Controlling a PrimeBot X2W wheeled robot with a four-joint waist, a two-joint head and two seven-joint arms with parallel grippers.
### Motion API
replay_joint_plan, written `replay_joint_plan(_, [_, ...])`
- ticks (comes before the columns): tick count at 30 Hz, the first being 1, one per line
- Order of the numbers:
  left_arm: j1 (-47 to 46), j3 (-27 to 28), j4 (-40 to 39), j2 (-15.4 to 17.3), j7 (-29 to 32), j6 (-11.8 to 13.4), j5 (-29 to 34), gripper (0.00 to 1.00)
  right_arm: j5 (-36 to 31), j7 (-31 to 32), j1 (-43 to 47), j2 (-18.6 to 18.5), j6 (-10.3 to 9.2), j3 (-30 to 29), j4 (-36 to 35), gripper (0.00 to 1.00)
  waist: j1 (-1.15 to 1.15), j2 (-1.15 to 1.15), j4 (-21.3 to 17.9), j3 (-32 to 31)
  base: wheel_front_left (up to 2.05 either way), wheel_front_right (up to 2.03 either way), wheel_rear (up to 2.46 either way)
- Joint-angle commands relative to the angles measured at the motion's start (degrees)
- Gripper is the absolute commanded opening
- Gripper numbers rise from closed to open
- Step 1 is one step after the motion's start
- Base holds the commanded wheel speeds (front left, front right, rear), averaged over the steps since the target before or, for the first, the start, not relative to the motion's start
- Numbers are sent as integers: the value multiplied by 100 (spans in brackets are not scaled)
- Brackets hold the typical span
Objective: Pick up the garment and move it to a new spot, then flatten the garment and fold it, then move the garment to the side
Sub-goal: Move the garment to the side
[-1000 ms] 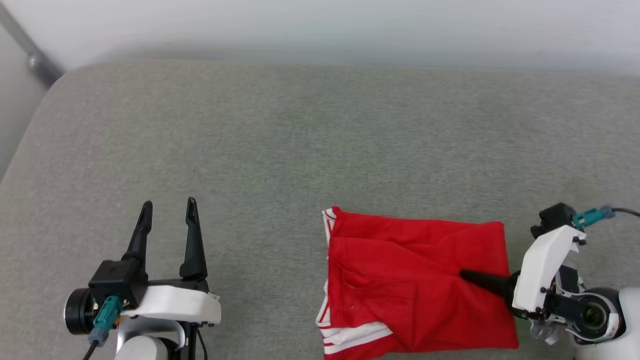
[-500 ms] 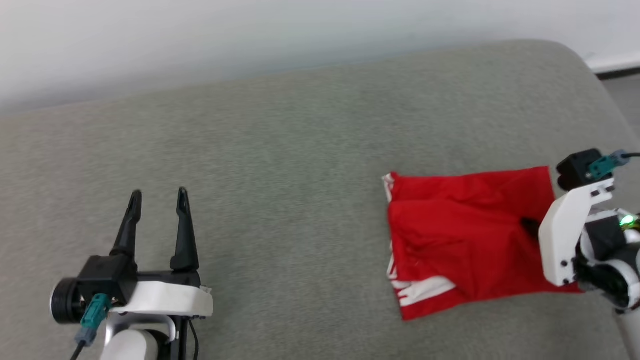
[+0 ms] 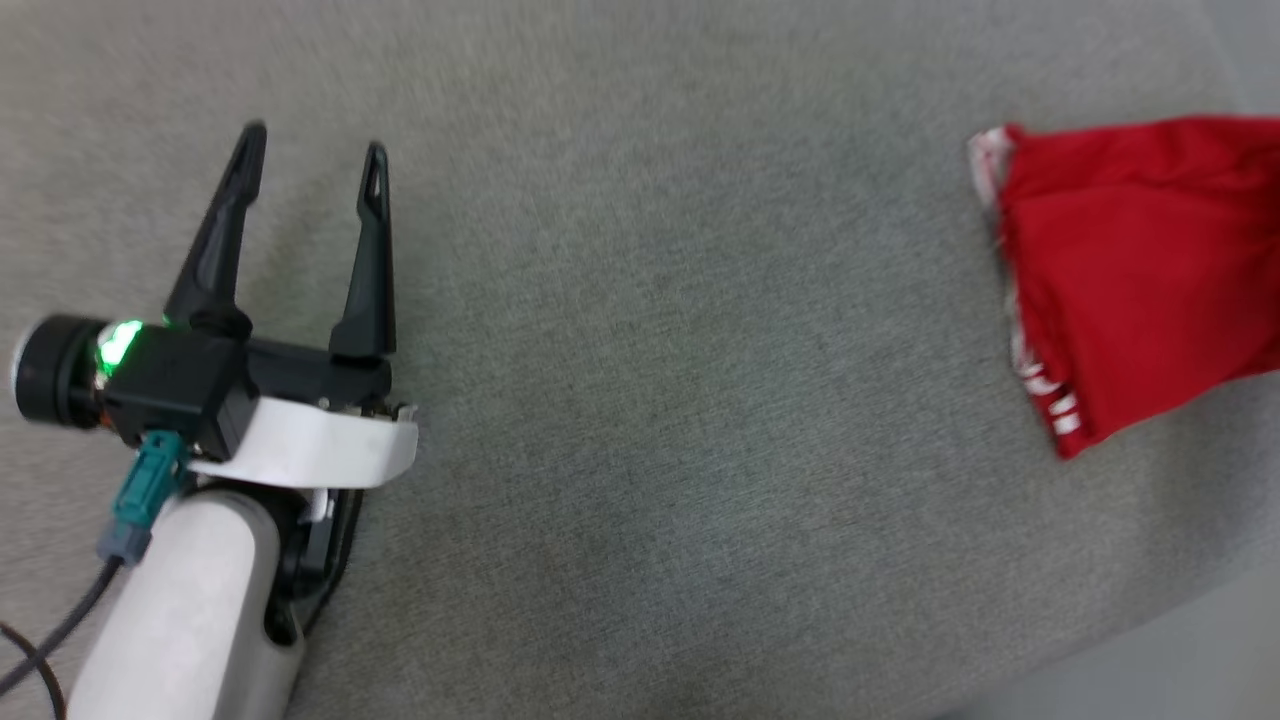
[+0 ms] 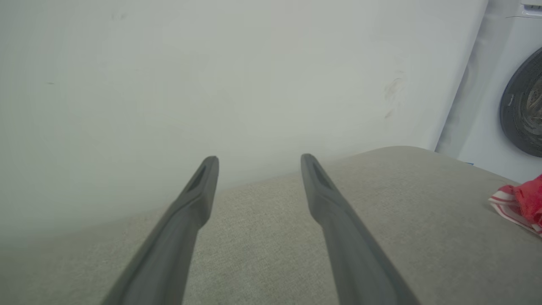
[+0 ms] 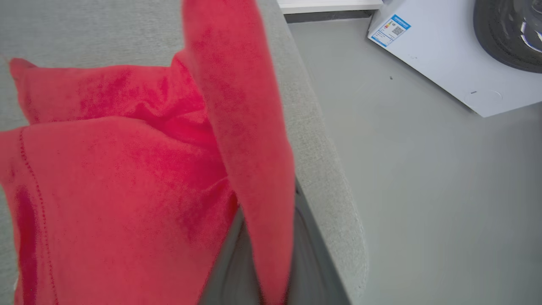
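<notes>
Looking down in the head view, I record a grey woven cushioned surface (image 3: 660,420) with a strip of pale floor (image 3: 1200,670) at the lower right corner. The garment (image 3: 1130,270) lies on it at the right edge of that view, cut off by the frame: red cloth, folded, with red-and-white striped trim along its left side. My left tool (image 3: 313,140) is over bare upholstery well apart from it, its dark tapered fingers spread wide with nothing between them.

Left wrist view: plain pale wall (image 4: 211,63) behind the rounded cushion edge, and a white washing machine (image 4: 523,114) with a dark round door at the right. A striped corner of the garment shows at the far right.

Right wrist view: soft red cloth with a stitched hem, at the cushion's edge above smooth grey floor. My right tool (image 5: 264,271) is pressed together on an upright fold of the garment.
</notes>
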Motion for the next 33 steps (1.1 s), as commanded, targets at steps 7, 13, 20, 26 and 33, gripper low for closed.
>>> replay_joint_plan(7, [-582,-119,-343,155,211,-106,188,100,-583,-1008,-690,199,-8,-966,836,18,-1,0,-82,1251,0,0,0])
replay_joint_plan(13, [-684,-155,-352,194,269,-122,217,100,-1079,-1960,-970,464,-8,-1230,1295,100,-1,0,-40,1402,0,0,0])
replay_joint_plan(20, [-483,-150,-184,145,121,-63,107,100,-1712,-2751,-962,549,-8,-1756,1629,100,-1,0,50,1073,0,0,0])
replay_joint_plan(26, [160,-95,250,-41,-180,111,-136,100,-1764,-2982,-325,651,-8,-1714,1327,100,-1,0,257,19,0,0,0])
replay_joint_plan(33, [841,5,510,-195,-326,294,-370,100,-1488,-2939,444,868,-8,-1308,631,100,-1,0,471,-779,0,0,0])
